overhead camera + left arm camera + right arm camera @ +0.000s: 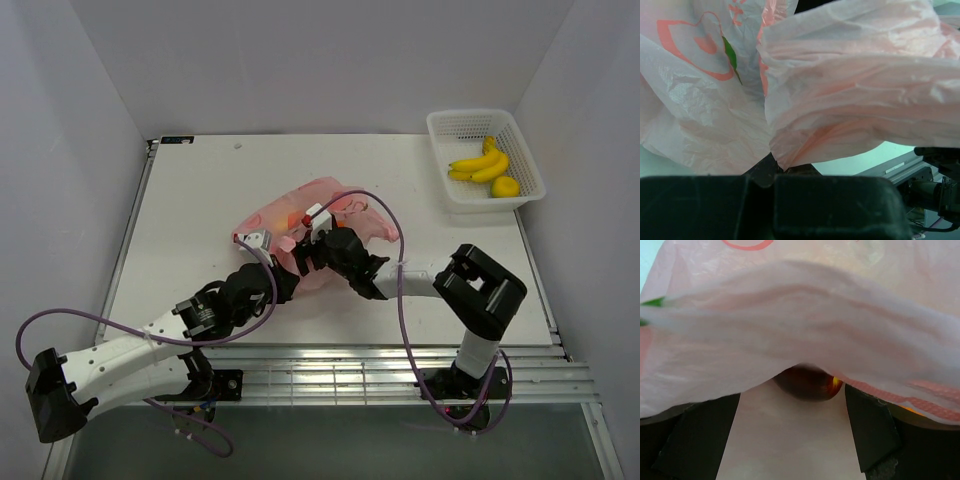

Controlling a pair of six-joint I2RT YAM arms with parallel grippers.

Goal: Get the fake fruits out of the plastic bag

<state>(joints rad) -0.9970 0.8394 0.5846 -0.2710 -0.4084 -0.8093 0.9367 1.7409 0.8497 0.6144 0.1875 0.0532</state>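
The pink plastic bag (325, 205) lies crumpled at the table's middle. My left gripper (262, 243) is at its near-left edge, shut on a fold of the bag's film (782, 155), with the jaws closed together in the left wrist view (772, 172). My right gripper (316, 243) is open at the bag's near side, its fingers (870, 430) spread under a lifted flap of the bag (800, 325). A dark red fake fruit (807, 382) shows just ahead between the fingers, untouched, with a yellow glint beside it. A yellow-green fruit (505, 186) lies in the basket.
A white lattice basket (450, 125) stands at the back right with a yellow banana bunch (480, 163). White walls close the table on three sides. A metal rail (380, 365) runs along the near edge by the arm bases.
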